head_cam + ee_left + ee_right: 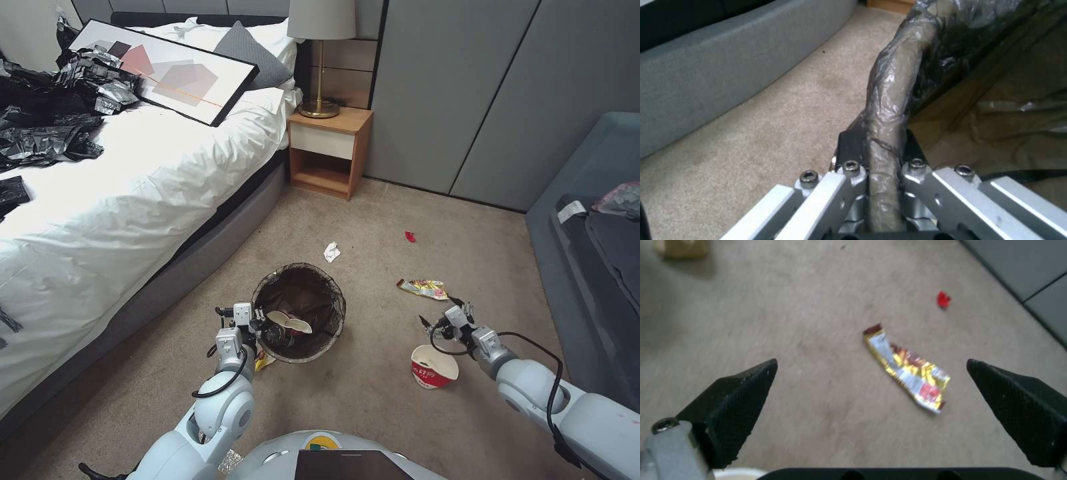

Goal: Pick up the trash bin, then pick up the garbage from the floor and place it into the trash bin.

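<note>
Lying flat, the snack wrapper is stretched lengthwise away from the right gripper, just ahead of its wide-open, empty fingers. The trash bin is held upright, its rim clamped by the left gripper.

The floor is covered in beige carpet. A bed with white bedding on a grey base is seen at left, a wooden nightstand with a brass lamp placed beside it. Grey panelled walls are seen behind, a grey sofa at right.
</note>
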Tool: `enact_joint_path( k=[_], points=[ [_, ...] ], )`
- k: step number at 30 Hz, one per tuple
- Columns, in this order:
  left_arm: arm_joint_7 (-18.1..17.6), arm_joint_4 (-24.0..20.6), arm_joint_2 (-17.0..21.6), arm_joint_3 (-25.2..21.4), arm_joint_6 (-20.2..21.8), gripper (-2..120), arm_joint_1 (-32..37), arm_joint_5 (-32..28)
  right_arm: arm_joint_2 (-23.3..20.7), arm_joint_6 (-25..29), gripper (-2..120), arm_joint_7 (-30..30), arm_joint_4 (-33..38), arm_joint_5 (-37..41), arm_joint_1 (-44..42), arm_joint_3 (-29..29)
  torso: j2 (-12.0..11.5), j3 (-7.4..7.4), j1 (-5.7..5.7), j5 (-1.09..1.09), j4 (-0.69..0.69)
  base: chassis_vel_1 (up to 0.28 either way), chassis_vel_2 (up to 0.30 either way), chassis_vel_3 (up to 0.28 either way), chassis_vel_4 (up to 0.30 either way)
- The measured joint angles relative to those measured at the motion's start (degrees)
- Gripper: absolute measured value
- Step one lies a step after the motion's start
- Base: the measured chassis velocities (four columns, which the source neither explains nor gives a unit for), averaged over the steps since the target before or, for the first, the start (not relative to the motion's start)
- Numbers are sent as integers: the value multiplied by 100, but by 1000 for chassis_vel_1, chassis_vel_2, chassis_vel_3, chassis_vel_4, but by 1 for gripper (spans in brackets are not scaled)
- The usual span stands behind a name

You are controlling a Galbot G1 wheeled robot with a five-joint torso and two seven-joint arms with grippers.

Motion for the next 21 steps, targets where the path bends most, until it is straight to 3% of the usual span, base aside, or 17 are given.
enact_joint_path(
  k=[7, 21],
  points=[
    [3, 30, -44, -7, -8, 3, -1, 4, 49, 286, 100, -395, -349, -105, 116, -249, 0, 0, 0, 0, 1, 0, 0, 0, 0],
    [10, 70, -94, -15, -22, 3, -43, 15, 308, 346, 100, -605, -693, -396, 106, -488, 0, 0, 0, 0, 1, 0, 0, 0, 0]
  ],
)
